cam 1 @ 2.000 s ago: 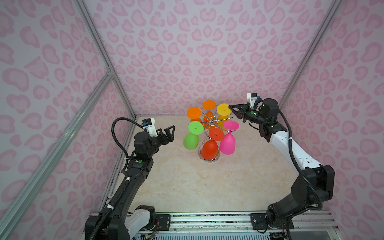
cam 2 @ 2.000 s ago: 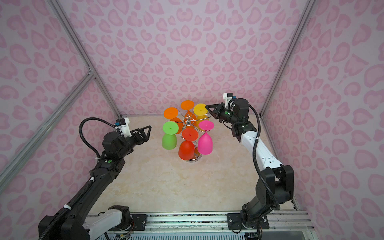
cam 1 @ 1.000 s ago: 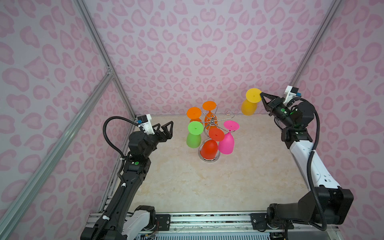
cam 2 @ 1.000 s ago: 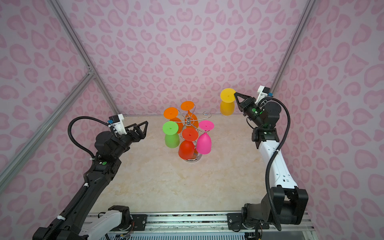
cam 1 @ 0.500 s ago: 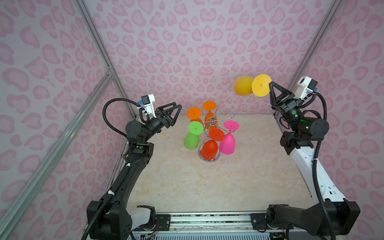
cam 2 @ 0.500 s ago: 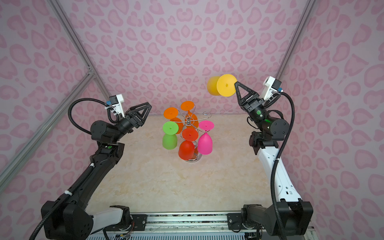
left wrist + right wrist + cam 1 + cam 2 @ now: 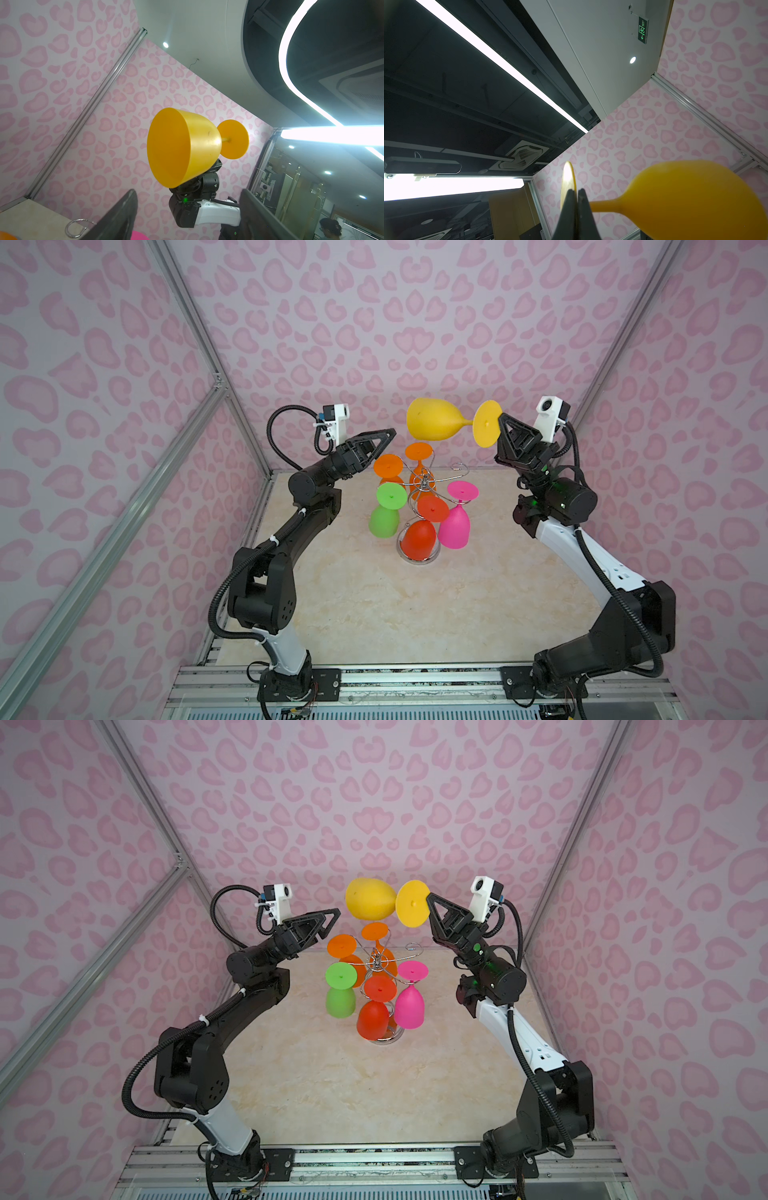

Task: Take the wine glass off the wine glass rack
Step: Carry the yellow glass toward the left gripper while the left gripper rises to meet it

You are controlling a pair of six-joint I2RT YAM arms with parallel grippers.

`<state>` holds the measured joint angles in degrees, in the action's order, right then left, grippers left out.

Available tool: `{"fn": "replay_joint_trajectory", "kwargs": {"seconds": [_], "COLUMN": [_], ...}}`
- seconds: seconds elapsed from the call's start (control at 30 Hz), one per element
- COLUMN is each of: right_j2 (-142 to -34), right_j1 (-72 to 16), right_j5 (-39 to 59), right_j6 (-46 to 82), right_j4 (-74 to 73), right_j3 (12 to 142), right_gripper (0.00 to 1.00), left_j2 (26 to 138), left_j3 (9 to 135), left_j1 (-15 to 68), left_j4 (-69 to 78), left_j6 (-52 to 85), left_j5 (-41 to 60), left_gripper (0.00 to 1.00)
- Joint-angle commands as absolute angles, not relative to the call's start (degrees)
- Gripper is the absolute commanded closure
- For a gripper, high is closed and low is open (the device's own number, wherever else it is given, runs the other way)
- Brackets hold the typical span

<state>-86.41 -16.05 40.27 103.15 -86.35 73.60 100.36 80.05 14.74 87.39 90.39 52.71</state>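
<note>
Right jaws first: mine are pinched shut at the foot end of the yellow wine glass (image 7: 434,420), with the fingertips (image 7: 572,207) pressed together on the rim of the round foot. The glass lies on its side in the air, above the top of the wine glass rack (image 7: 424,485) and well apart from it. Its bowl mouth is turned toward my left arm (image 7: 307,522). I count six glasses in all. One is this yellow one in my grip. The other five hang bowl-down on the single rack: an orange glass (image 7: 388,466), a second orange glass (image 7: 418,452), a green glass (image 7: 384,520), a red glass (image 7: 419,537) and a pink glass (image 7: 454,529). A sixth curled hook (image 7: 457,467) sticks out bare at the back. The rack stands on its round base on the tabletop (image 7: 415,614), between my two arms. My right arm (image 7: 561,539) climbs from the near rail, bends at the elbow and tips its wrist inward to carry the glass high. My left arm mirrors it, raised and reaching in, with its tip near the bowl but not touching. My left jaws stand wide and hold nothing. In the left wrist view, their two fingers (image 7: 122,212) frame the open mouth of the yellow wine glass (image 7: 182,145), which sits beyond them.
</note>
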Motion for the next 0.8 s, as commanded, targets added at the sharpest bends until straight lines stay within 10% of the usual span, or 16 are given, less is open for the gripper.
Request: {"fn": "replay_joint_trajectory", "kwargs": {"seconds": [0.0,0.47,0.77], "right_j2": [-87.24,-90.53,-91.45], "right_j1": [-17.19,-21.53,-21.58], "right_j5": [40.41,39.56,38.5], "right_j6": [103.62,103.74,104.52], "right_j4": [-89.31,-89.3,-89.31], "right_j3": [73.86,73.87,72.88], "right_gripper": [1.0,1.0,1.0], "left_j2": [100.55,98.49,97.17], "left_j3": [80.44,78.42,77.43], "left_j1": [14.96,15.57,15.66], "left_j4": [91.41,91.41,91.41], "left_j6": [91.94,91.38,91.6], "left_j5": [53.17,53.62,53.26], "left_gripper": [0.22,0.27,0.48]}}
